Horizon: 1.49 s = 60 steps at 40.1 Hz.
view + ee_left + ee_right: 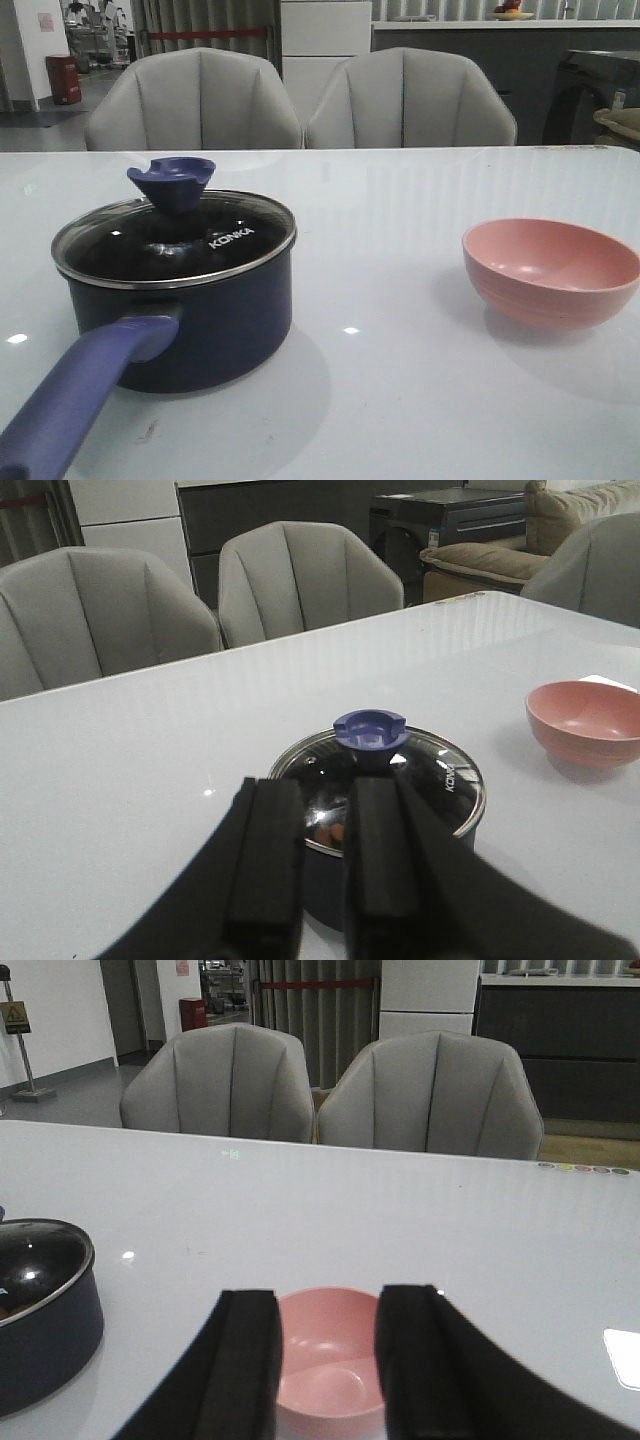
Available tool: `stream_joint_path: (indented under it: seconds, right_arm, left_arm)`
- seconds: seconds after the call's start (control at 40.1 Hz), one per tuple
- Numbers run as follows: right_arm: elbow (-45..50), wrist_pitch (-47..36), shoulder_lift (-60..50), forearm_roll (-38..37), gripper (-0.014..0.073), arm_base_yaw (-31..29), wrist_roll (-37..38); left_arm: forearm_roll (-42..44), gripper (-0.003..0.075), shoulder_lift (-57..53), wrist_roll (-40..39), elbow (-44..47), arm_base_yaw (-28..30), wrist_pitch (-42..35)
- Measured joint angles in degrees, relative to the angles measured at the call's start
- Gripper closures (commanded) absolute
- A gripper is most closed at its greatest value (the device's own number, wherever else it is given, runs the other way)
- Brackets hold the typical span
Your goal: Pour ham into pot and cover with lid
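Glass and steel already close the pot: the lid sits flat on its rim, blue knob up, on the left part of the white table. Through the glass in the left wrist view a small orange-pink patch shows that I take for the ham, though it is too blurred to be sure. The pink bowl stands well apart to the right and looks empty.

Both pincers hold nothing. The left gripper has its jaws slightly apart, near the pot; the right gripper is wider open, near the bowl.

From here the task looks finished, so the risk is mostly a careless pull-back. The long handle points toward the robot, and an arm brushing it could turn the pot or shake the lid off-centre.
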Motion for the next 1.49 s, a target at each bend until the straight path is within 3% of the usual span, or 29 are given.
stream_joint_path:
  seconds: [0.224, 0.573, 0.971, 1.071, 1.495]
  right_arm:
    - [-7.49, 8.1, 14.54, 1.27, 0.0233, 0.0, 0.0]
    - [-8.9, 6.73, 32.6, 1.45, 0.0233, 0.0, 0.0]
    - [-9.13, 7.1, 33.83, 1.54, 0.0233, 0.0, 0.0]
    - [-9.13, 7.23, 33.83, 1.54, 0.0233, 0.0, 0.0]
    - [-9.13, 7.37, 33.83, 1.54, 0.0233, 0.0, 0.0]
  left_arm:
    - [0.0, 0.0547, 0.0, 0.0, 0.0, 0.0, -0.11]
    - [0.0, 0.0547, 0.0, 0.0, 0.0, 0.0, -0.11]
    - [0.0, 0.055, 0.0, 0.0, 0.0, 0.0, -0.11]
    - [0.0, 0.0611, 0.0, 0.0, 0.0, 0.0, -0.11]
    - [-0.42, 0.0607, 0.0, 0.0, 0.0, 0.0, -0.72]
